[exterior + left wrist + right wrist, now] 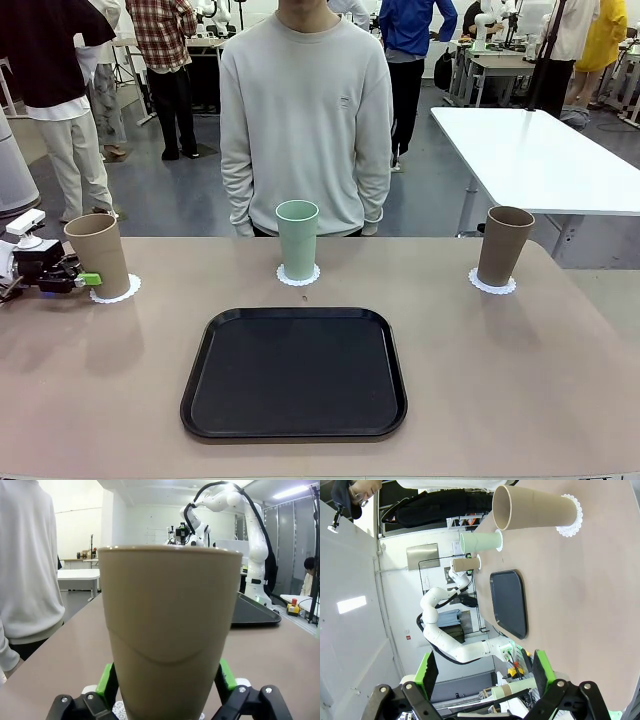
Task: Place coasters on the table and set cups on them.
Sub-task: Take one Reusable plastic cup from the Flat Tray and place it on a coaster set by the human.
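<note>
Three cups stand upright on white doily coasters along the far half of the beige table. A tan cup on its coaster is at the left, and a mint green cup on its coaster is in the middle. Another tan cup stands on its coaster at the right. My left gripper is low at the left cup's base. In the left wrist view that cup stands between the spread green pads, and the jaws look open. My right gripper is open and holds nothing, well back from the right cup.
A black tray lies bare in the near middle of the table. A person stands at the far edge behind the green cup, arms down. A glossy white table stands behind at the right.
</note>
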`<state>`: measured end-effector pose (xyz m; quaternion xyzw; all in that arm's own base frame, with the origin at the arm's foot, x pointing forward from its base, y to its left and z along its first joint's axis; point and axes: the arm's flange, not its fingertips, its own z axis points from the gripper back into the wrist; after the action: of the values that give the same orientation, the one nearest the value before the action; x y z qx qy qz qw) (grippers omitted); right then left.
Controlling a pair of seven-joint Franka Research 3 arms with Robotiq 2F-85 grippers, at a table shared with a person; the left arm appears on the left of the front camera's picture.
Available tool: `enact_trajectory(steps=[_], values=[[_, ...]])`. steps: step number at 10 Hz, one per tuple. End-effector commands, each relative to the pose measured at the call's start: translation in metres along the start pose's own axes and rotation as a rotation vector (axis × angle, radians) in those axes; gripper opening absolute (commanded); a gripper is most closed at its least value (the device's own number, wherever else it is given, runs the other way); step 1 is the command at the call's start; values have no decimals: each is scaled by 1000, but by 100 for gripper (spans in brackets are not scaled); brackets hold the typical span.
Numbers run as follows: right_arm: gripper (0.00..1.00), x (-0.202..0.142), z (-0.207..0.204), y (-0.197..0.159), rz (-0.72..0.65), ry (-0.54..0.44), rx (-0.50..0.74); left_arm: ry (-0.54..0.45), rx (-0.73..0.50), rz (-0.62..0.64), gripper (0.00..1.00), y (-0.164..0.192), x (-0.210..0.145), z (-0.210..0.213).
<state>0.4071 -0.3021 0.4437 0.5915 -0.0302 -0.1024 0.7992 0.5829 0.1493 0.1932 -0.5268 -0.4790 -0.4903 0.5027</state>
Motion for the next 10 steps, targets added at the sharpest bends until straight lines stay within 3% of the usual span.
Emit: enact_trajectory(steps=[1, 6, 10], values=[[100, 0, -1, 1, 1, -5, 5, 84, 15, -20, 100, 2, -10, 0], [100, 0, -1, 1, 1, -5, 5, 212, 29, -37, 100, -1, 12, 17], [100, 0, -1, 1, 1, -5, 5, 408, -16, -3, 100, -13, 46, 46]])
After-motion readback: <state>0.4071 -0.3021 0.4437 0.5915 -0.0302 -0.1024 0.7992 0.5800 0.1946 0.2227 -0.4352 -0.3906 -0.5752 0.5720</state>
